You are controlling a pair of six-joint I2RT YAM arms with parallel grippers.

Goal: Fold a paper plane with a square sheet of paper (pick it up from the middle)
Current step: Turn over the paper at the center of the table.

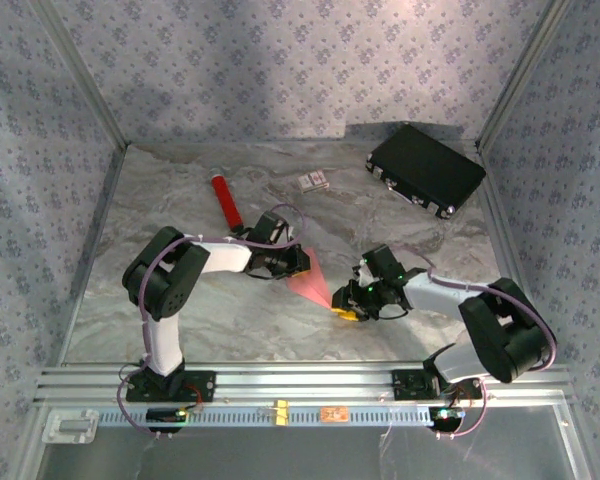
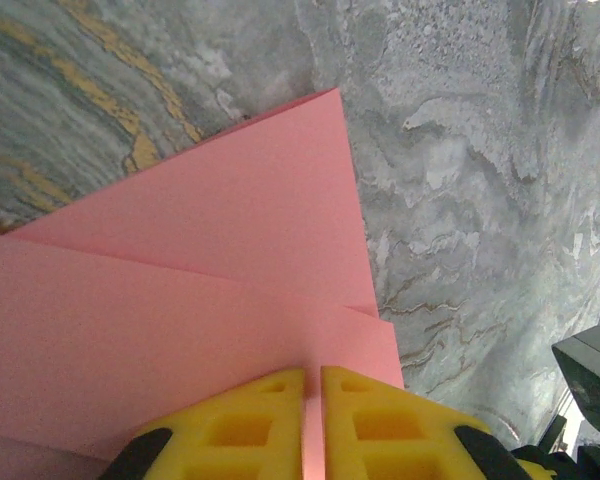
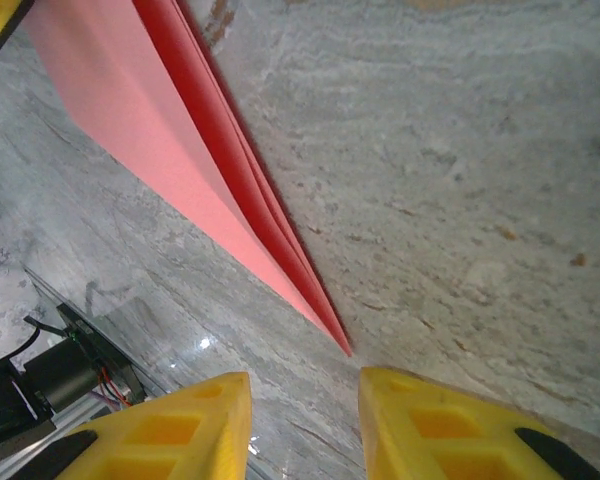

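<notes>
Three things beyond paper plane, red cylinder, printed card, black case

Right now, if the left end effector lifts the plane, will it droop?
Probably very light: the plane is thin paper. Its stacked folds, edge-on in the right wrist view, should stiffen it lengthwise, so little droop. The left end effector only presses on the plane's broad, flat part, so it might swivel or slip.

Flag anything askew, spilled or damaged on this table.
Nothing spilled or damaged. The black case sits at a slant in the far right corner, and the red cylinder lies on its side. The paper plane shows no tears.
</notes>
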